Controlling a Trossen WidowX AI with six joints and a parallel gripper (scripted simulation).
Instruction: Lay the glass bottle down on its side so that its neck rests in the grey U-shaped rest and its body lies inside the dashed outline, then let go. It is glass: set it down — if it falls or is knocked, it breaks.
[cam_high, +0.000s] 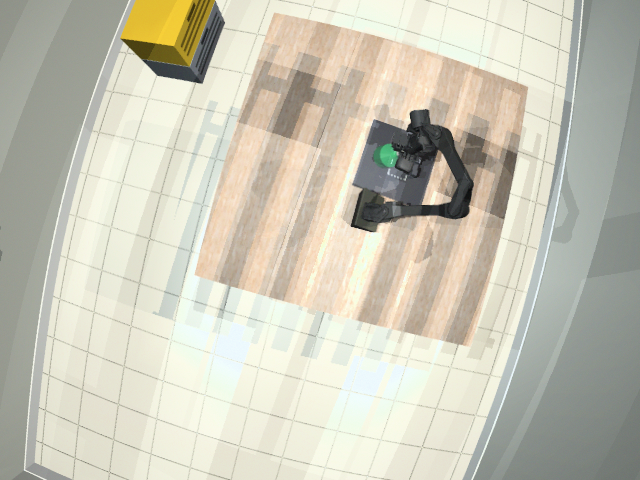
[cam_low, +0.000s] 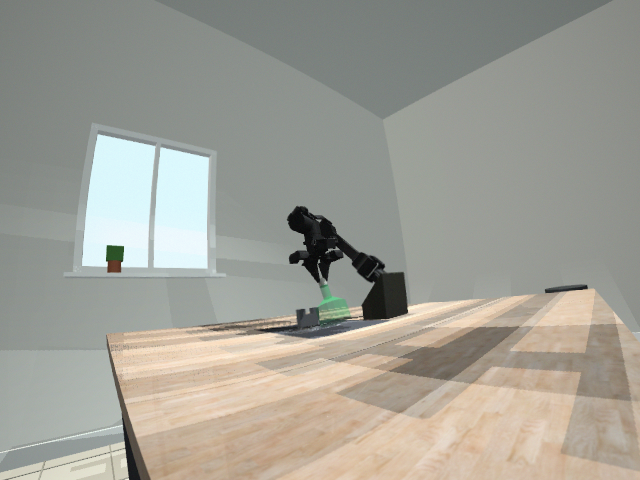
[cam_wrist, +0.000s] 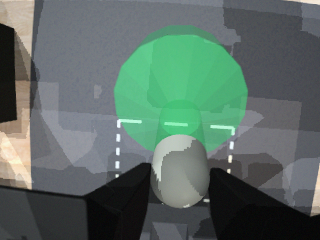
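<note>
The bench (cam_high: 289, 217) (cam_low: 361, 392) spans the work area, and the black arm (cam_high: 455, 160) (cam_low: 347, 248) reaches over it. Under the arm lies the dark mat (cam_high: 365, 175) (cam_low: 330, 330) (cam_wrist: 75, 55). On it, the dashed outline (cam_high: 397, 177) (cam_wrist: 118, 150) shows partly past the bottle and the jaws.

The bottle (cam_high: 385, 156) (cam_low: 333, 307) (cam_wrist: 182, 75) is green, broad in the body and slim in the neck. It leans toward the rest in the exterior view, its base low at the mat; whether the base touches cannot be told. In the wrist view the body overlaps one end of the outline, mostly outside it. The jaws (cam_high: 402, 152) (cam_low: 323, 280) are closed on the bottle by its pale top end, one finger on each side.

The smallest is the grey rest (cam_low: 307, 317), upright just beside the bottle, with no neck in it.

Being glass, the bottle is likely stiff, smooth and brittle, with most of its weight in the body. The narrow top suits these jaws, but the body could swing or slip round in so high a hold. A firm, even grip and a slow lowering, held until body and neck are both borne, seem wise.
</note>
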